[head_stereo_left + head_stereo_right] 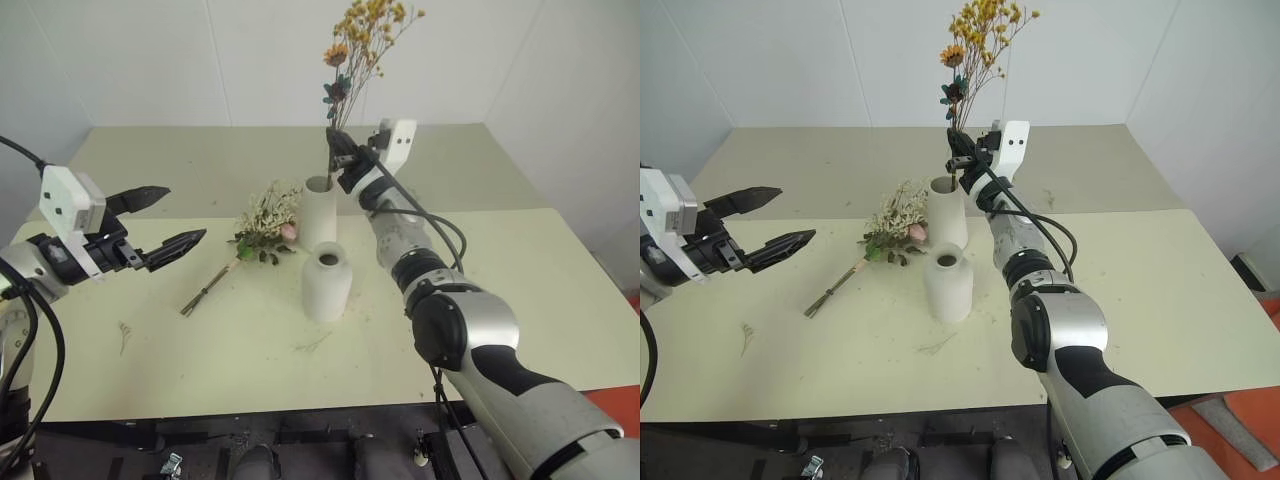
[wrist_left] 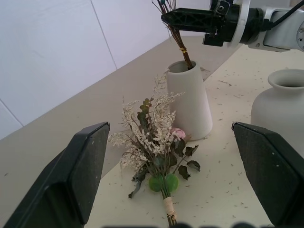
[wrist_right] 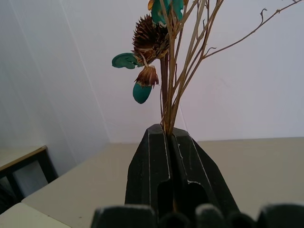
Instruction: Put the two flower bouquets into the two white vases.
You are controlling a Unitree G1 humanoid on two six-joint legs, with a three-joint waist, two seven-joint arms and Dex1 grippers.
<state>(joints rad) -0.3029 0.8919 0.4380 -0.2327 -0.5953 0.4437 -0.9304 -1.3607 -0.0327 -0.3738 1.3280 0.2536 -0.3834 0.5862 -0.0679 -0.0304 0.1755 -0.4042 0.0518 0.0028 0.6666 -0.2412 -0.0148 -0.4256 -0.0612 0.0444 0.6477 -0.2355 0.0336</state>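
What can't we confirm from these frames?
- How deep the yellow bouquet stems sit in the tall vase: the vase wall hides them in the head and left wrist views.
- Inside of the bottle vase: dark past the mouth; its body is cut by the left wrist view's edge.
- Rose bouquet: stem end cut off at that view's bottom edge.
- Right gripper contact on the stems: its own fingers cover it in the right wrist view.

Pale green table (image 1: 520, 300), white walls (image 1: 150, 60)
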